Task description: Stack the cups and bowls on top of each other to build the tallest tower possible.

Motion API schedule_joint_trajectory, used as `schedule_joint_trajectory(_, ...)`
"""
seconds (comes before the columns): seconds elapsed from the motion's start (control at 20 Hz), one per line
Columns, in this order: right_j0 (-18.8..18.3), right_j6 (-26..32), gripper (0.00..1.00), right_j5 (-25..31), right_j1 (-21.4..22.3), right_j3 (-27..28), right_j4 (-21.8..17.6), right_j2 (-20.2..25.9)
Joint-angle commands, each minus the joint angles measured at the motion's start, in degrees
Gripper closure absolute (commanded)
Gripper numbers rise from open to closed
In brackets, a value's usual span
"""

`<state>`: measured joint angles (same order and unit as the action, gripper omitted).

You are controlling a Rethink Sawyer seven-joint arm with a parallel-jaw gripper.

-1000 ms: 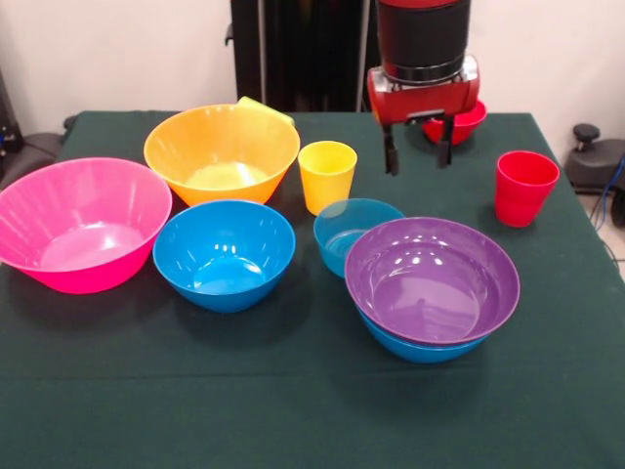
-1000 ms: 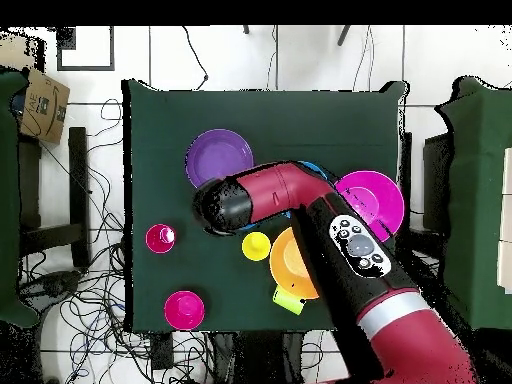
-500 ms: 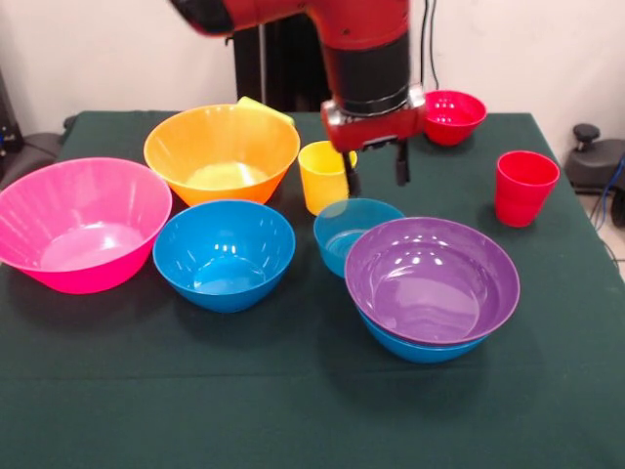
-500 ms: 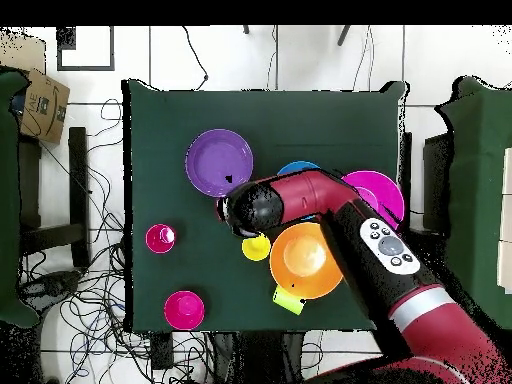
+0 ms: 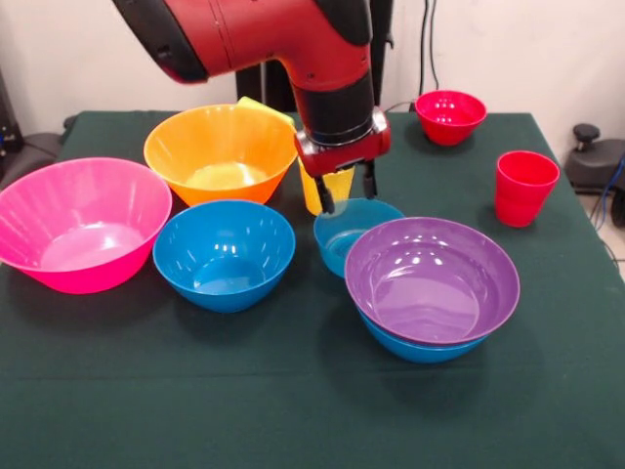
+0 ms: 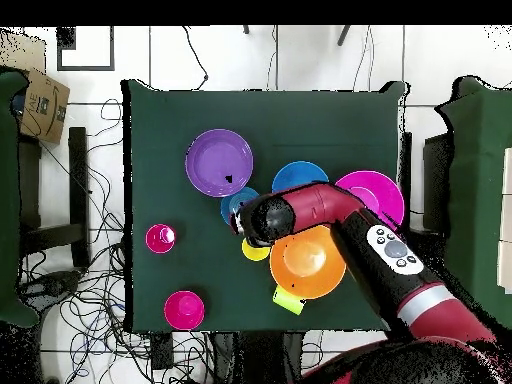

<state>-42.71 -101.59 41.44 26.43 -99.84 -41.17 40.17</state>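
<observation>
My gripper (image 5: 346,200) is open and hangs just in front of the yellow cup (image 5: 337,186), above the far rim of the small translucent blue bowl (image 5: 354,233). The arm partly hides the yellow cup. The purple bowl (image 5: 432,278) sits nested in a blue bowl (image 5: 420,350). A second blue bowl (image 5: 224,252), the pink bowl (image 5: 80,223) and the orange bowl (image 5: 222,151) stand apart on the left. The lime green cup (image 6: 288,300) lies behind the orange bowl. The red cup (image 5: 524,188) and the small red bowl (image 5: 450,115) stand at the right.
The dark green table (image 5: 293,410) carries everything. In the overhead view the arm (image 6: 330,215) crosses over the orange bowl (image 6: 305,262) and the pink bowl (image 6: 375,195). Cables cover the floor around the table.
The arm has swung from beside the small red bowl to the picture's left in the front view and come lower, ending at the yellow cup. The gripper stayed open. No cup or bowl moved.
</observation>
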Motion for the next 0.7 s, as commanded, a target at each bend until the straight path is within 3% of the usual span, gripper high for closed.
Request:
schedule_joint_trajectory(0.05,1.73,14.54,0.00,2.24,-3.01,2.66,-4.89,0.32)
schedule_joint_trajectory(0.4,3.15,8.34,0.00,-0.23,-0.74,3.27,-6.33,-1.56)
schedule_joint_trajectory(0.7,3.93,2.23,0.00,-0.29,3.22,2.46,-3.93,-2.59)
